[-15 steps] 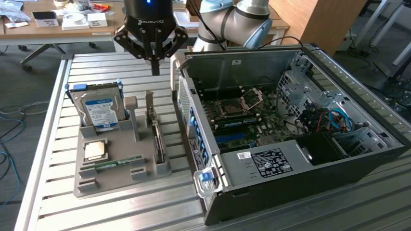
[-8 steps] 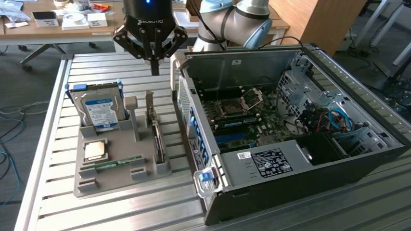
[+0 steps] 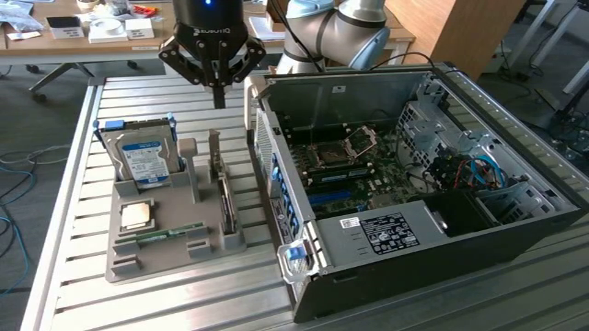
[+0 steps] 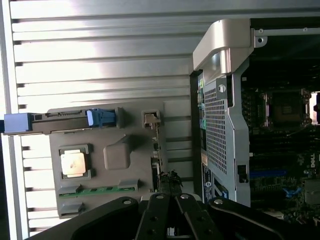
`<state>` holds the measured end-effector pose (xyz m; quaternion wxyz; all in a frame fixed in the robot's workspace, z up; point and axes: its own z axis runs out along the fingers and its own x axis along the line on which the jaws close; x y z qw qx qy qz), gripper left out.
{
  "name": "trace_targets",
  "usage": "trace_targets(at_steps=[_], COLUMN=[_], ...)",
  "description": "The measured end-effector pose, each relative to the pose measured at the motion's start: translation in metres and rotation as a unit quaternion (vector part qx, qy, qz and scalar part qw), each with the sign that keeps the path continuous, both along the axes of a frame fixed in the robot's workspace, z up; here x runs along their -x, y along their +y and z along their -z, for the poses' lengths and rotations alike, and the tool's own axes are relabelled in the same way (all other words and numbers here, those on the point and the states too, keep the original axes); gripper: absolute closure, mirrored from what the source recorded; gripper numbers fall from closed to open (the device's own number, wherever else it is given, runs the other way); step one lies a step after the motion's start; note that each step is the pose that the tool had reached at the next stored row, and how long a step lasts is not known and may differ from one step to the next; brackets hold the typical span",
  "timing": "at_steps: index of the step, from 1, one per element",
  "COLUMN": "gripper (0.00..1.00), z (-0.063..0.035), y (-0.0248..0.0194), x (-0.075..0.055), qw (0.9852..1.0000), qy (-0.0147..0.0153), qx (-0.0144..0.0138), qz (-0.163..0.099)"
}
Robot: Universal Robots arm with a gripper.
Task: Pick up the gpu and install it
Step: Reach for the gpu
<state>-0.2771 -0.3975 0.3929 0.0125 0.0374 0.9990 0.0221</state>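
Note:
The gpu (image 3: 225,201) stands on edge in a slot of the grey parts holder (image 3: 165,258), seen as a thin dark card with its metal end (image 3: 214,148) pointing up at the far side. In the wrist view the gpu (image 4: 156,155) shows edge-on, its bracket (image 4: 151,119) at one end. My gripper (image 3: 219,103) hangs high above the holder, over the line of the card. Its fingers are shut together and hold nothing. The fingertips (image 4: 170,180) lie close over the card's other end in the wrist view.
The holder also carries a silver hard drive (image 3: 143,162), a CPU chip (image 3: 138,215) and a narrow green RAM strip (image 3: 170,233). The open computer case (image 3: 478,227) lies at the exterior view's right, motherboard (image 3: 359,165) exposed. Its side wall (image 3: 267,158) stands close to the holder.

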Motion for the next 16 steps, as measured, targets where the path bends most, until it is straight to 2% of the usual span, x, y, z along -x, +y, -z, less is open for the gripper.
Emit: trace_targets(at_steps=[10, 16], gripper=[0.89, 0.89], z=[0.0001, 0.0001], y=[0.0000, -0.0025], x=[0.0041, 0.0041], qw=[1.0000, 1.0000], qy=[0.0000, 0.0000], qx=[0.0000, 0.0000], qz=[0.000, 0.000])
